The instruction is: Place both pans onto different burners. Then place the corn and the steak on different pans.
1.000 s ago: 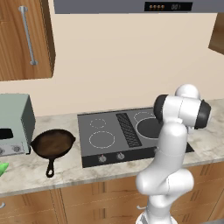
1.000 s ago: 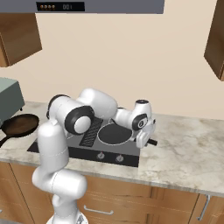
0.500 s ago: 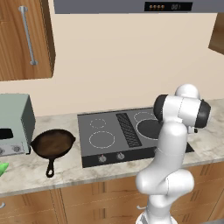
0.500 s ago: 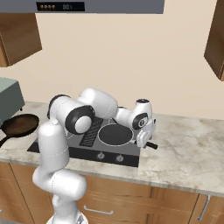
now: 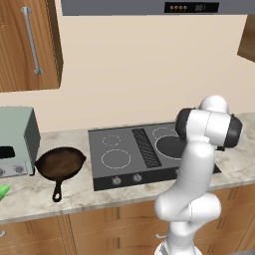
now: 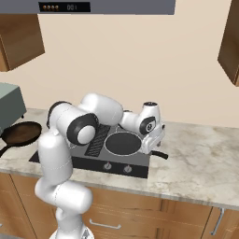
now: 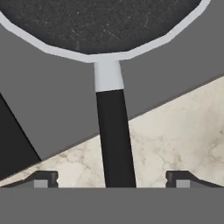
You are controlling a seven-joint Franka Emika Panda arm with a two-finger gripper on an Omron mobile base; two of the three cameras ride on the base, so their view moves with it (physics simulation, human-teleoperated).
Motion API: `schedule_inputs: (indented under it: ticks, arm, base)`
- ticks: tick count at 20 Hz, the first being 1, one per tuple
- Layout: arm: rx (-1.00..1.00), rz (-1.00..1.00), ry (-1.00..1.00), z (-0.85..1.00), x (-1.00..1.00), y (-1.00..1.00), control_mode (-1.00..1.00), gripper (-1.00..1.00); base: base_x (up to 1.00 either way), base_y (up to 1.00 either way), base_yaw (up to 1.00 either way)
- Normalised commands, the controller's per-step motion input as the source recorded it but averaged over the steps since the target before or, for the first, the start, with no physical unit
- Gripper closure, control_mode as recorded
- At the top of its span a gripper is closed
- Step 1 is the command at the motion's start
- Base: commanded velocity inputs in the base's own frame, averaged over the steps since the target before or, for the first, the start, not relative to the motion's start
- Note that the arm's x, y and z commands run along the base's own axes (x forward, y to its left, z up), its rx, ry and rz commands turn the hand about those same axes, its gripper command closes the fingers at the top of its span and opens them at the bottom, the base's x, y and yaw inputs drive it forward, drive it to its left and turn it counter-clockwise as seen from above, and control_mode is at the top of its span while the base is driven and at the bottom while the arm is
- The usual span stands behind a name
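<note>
grey pan [image 6: 122, 143] sat on right front burner, gripper [image 7: 112, 179] spread wide around its black handle [image 7: 114, 140], not clamped, rusty skillet [image 5: 60, 165] on surface left of cooktop [image 5: 107, 174]

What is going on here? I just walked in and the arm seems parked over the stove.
The white arm has the dark grey pan sitting on a burner at the right side of the cooktop. Its gripper hangs over the pan's long black handle, which sticks out over the counter, with the fingers spread wide either side of it and not touching. The cast-iron skillet sits on the counter left of the cooktop, not on a burner. A bit of green shows at the far left edge.
</note>
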Motion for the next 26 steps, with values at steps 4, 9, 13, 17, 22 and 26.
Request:
schedule_inputs:
  ticks: [4, 9, 13, 17, 22, 26]
  arm:
    - [0.00, -0.32, -0.02, 0.40, -0.03, 0.39, -1.00, -1.00]
    - [0.00, -0.50, 0.00, 0.18, -0.29, 0.36, -1.00, -1.00]
    - [0.00, -0.59, 0.00, 0.12, -0.44, 0.41, -1.00, -1.00]
    - [0.00, -0.60, -0.07, 0.19, -0.48, 0.41, -1.00, -1.00]
    - [-0.03, -0.56, -0.04, 0.24, -0.28, 0.46, -1.00, -1.00]
    - [-0.09, -0.56, -0.10, 0.13, -0.50, 0.74, -1.00, -1.00]
  base:
    - [0.00, 0.00, 0.00]
    - [0.00, 0.00, 0.00]
    - [0.00, 0.00, 0.00]
    - [0.00, 0.00, 0.00]
    - [0.00, 0.00, 0.00]
    - [0.00, 0.00, 0.00]
